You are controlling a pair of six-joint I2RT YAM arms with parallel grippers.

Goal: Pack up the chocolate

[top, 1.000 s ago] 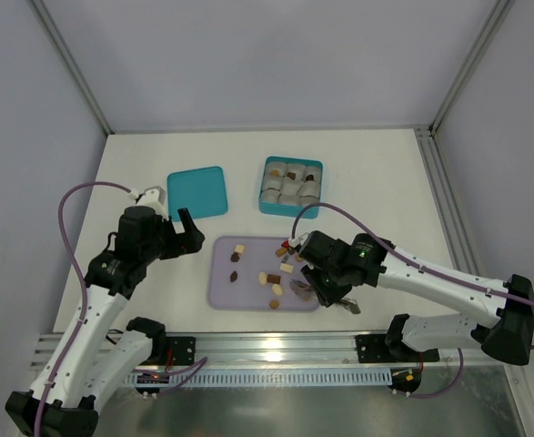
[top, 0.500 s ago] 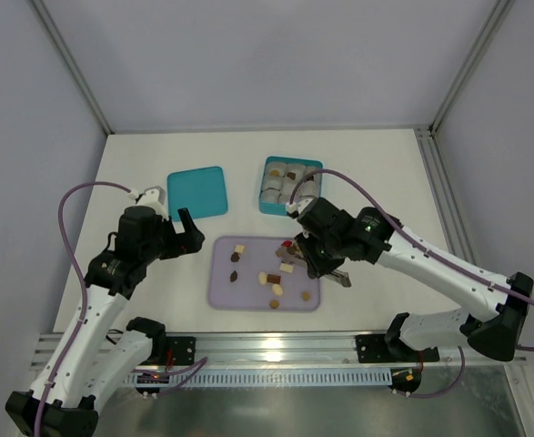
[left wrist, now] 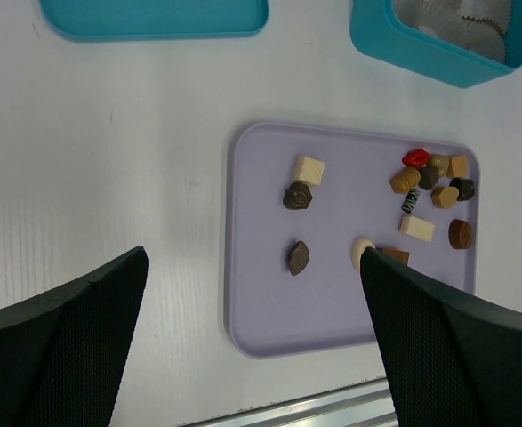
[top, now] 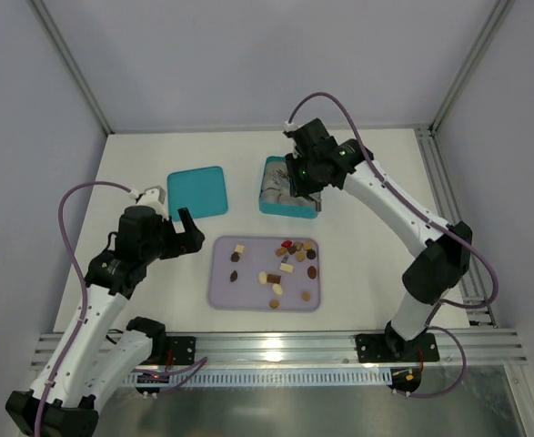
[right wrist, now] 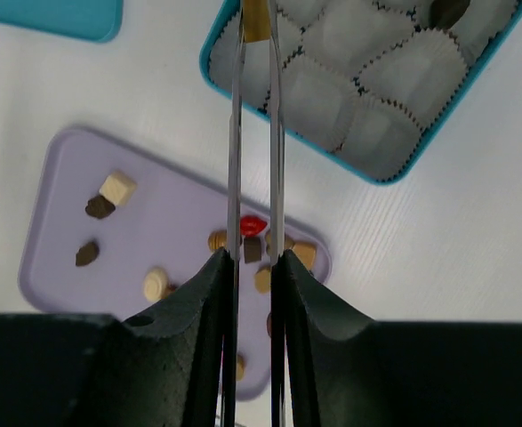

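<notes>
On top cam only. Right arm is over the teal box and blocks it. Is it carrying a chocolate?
Observer: Yes. On the right wrist cam the right gripper clamps tweezers, and a tan chocolate is pinched at their tip, over the box.
Operator: Anything packed yet?
Observer: Of the paper cups in that view, one holds a dark piece; the rest look empty.
Operator: And the left gripper?
Observer: Left wrist cam: open wide, nothing between its fingers.
</notes>
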